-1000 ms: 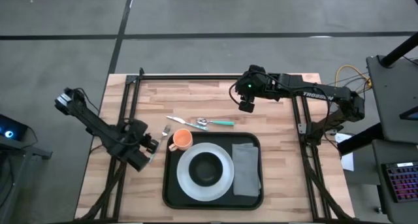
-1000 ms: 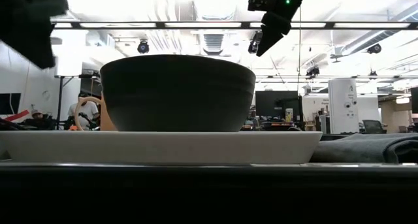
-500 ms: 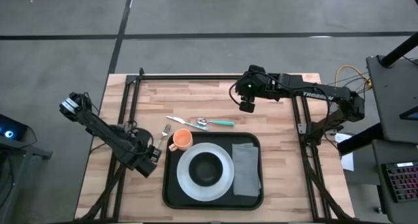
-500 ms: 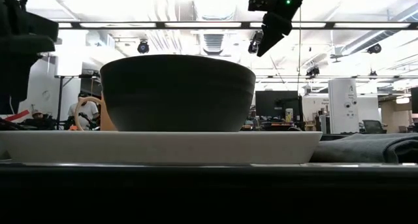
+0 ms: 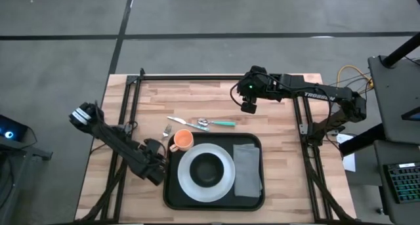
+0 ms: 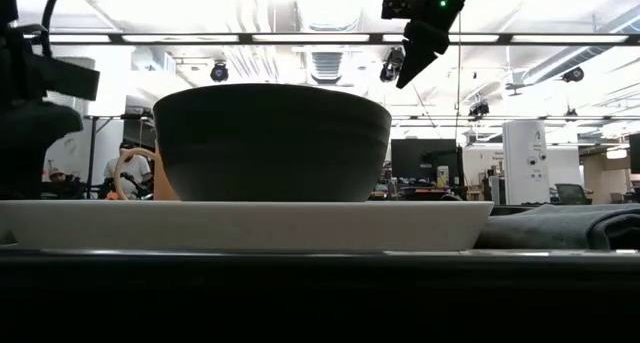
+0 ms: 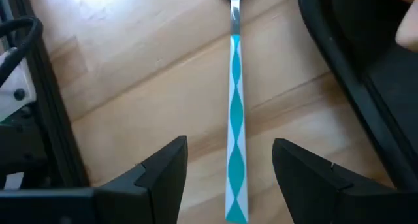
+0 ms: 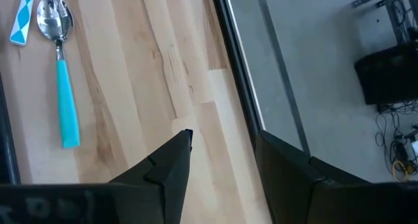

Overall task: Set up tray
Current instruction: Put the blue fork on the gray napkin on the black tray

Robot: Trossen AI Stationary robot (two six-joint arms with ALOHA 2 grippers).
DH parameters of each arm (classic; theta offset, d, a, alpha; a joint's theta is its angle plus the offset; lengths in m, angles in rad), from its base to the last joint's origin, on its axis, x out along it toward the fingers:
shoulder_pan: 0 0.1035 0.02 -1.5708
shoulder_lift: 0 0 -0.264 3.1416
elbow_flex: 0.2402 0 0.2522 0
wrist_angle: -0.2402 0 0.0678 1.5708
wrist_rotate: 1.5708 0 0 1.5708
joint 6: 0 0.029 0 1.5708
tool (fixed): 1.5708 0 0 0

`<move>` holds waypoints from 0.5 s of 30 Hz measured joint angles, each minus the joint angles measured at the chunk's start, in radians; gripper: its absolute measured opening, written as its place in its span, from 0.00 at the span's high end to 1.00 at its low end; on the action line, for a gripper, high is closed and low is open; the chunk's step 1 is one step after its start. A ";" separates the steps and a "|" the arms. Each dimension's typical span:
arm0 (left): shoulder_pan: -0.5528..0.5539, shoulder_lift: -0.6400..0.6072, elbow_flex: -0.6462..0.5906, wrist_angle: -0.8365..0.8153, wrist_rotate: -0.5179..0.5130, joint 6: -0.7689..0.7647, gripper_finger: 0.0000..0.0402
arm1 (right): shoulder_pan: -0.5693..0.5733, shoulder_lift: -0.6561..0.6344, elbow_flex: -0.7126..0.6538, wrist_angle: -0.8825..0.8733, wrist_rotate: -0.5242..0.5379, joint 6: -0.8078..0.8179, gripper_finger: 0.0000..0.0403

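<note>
The black tray (image 5: 172, 185) lies at the table's near middle. It holds a white plate (image 5: 226, 169) with a dark bowl (image 5: 207, 169), a grey napkin (image 5: 247, 169) and an orange cup (image 5: 182, 140). A fork (image 5: 165, 134) with a teal-and-white patterned handle (image 7: 235, 119) lies flat on the wood just left of the tray. My left gripper (image 7: 230, 147) is open and low over the handle's near end, one finger on each side, beside the tray's left rim (image 7: 339, 48). My right gripper (image 5: 248, 107) is open and hangs high over the far right of the table.
A spoon with a plain teal handle (image 8: 64, 93) and another utensil with a patterned handle (image 5: 178, 121) lie on the wood just beyond the tray. Black frame rails (image 5: 131, 113) run along the table's left, far and right sides. Bare wood shows on the table's far half.
My left gripper has moved toward the table's near edge and right toward the tray's left rim, coming down low over the fork's handle. The right arm and all tableware have stayed where they were.
</note>
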 joint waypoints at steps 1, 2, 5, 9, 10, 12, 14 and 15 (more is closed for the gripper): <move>0.000 0.010 -0.001 0.000 0.000 0.002 0.49 | 0.000 0.000 0.000 0.000 0.000 -0.001 0.60; 0.000 0.018 -0.004 0.001 0.000 0.002 0.49 | 0.000 0.000 0.000 0.000 0.000 -0.002 0.60; 0.000 0.025 -0.027 0.057 0.000 0.003 0.49 | 0.000 0.000 0.000 0.000 0.000 -0.001 0.60; 0.000 0.024 -0.084 0.177 0.000 0.026 0.49 | 0.000 0.000 0.000 0.000 0.000 -0.001 0.60; 0.000 0.023 -0.094 0.192 -0.003 0.026 0.49 | 0.000 0.000 0.000 0.000 0.000 -0.001 0.60; 0.000 0.019 -0.111 0.216 -0.017 0.024 0.49 | 0.000 0.000 0.000 0.000 0.000 -0.001 0.60; 0.001 0.019 -0.114 0.218 -0.021 0.023 0.49 | 0.000 0.000 0.000 0.000 -0.001 -0.001 0.60; 0.001 0.019 -0.114 0.218 -0.020 0.023 0.49 | 0.001 0.000 0.000 0.000 -0.001 -0.001 0.60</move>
